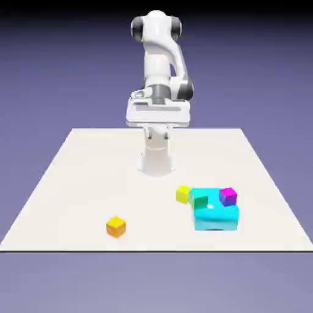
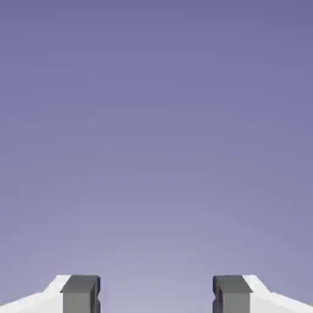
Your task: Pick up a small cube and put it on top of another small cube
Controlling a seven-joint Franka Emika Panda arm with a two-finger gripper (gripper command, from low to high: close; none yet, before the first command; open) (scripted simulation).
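The small cube, orange-yellow with darker orange sides, sits alone on the white table toward the exterior view's front left. My gripper hangs high above the table's far side, close to the robot's base and far from every cube. In the hand view my gripper is open. Its two grey fingertips stand wide apart with nothing between them. That view shows only the plain blue-violet backdrop, so no cube appears in it.
A lemon-yellow cube rests against the left side of a larger cyan block at the exterior view's front right. A magenta cube sits on the cyan block's upper right part. The table is white.
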